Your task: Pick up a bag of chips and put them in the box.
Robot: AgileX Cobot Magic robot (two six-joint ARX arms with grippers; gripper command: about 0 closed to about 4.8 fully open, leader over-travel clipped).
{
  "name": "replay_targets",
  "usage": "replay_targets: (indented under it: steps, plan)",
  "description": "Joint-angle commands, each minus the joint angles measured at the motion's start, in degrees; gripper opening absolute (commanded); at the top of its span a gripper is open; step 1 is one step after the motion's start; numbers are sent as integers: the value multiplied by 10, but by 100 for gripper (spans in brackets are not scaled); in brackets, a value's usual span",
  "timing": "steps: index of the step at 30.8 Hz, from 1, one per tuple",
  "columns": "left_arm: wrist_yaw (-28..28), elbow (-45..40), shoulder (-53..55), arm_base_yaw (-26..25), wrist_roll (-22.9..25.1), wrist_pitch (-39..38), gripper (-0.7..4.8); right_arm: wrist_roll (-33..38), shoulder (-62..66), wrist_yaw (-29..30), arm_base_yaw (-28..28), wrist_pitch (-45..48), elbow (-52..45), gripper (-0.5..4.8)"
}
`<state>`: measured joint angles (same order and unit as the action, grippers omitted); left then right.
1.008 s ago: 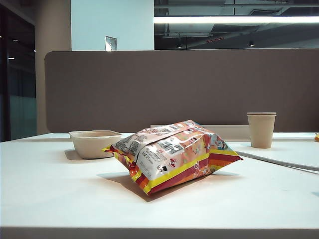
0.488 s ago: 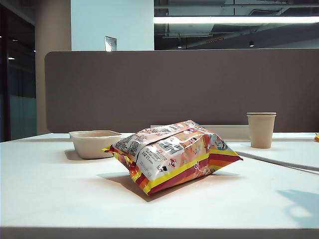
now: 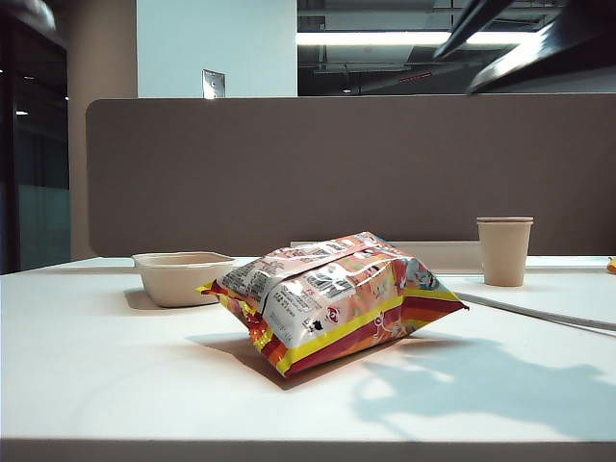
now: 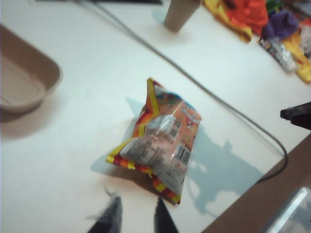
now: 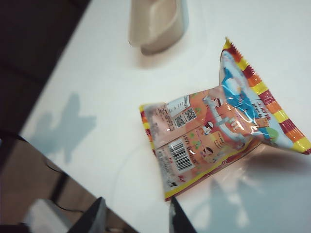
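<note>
Approach stage: box (image 3: 182, 277) sits at left on the counter (image 3: 96, 385), bag of chips (image 3: 332, 298) mid-counter beside it, untouched. Left hand (image 4: 137, 216) and right hand (image 5: 134, 217) hover above, both part-open, empty. Next: descend, grip bag.

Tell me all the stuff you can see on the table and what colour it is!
bag of chips: one, silvery with red, orange and yellow stripes, lying mid-table.
box: one, beige, behind the bag toward the left, empty.
paper cup: one, beige, upright at the back right.
cable: one, dark, running across the table on the cup's side.
pile of snack packets: several, orange, purple and yellow, past the cup.
table: one, white.
left gripper: one, dark, above the table near the bag, jaws apart.
right gripper: one, dark, above the table edge, jaws apart.
</note>
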<state>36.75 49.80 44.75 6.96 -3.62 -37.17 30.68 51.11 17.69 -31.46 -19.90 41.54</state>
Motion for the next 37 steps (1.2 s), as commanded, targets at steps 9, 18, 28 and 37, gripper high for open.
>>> replay_targets:
  steps: [9, 18, 28, 37]
  plan:
    - [2, 17, 92, 0, 43, 0, 89, -3, 133, -80, -70, 100, 42, 181]
    - [-47, 17, 97, 0, 98, 6, 89, 169, 169, -36, -65, 166, 46, 350]
    - [-77, 17, 97, 0, 92, 9, 89, 290, 195, -103, -68, 47, 46, 479]
    - [-40, 16, 101, 1, 92, 28, 89, 396, 251, -71, -111, 133, 49, 479]
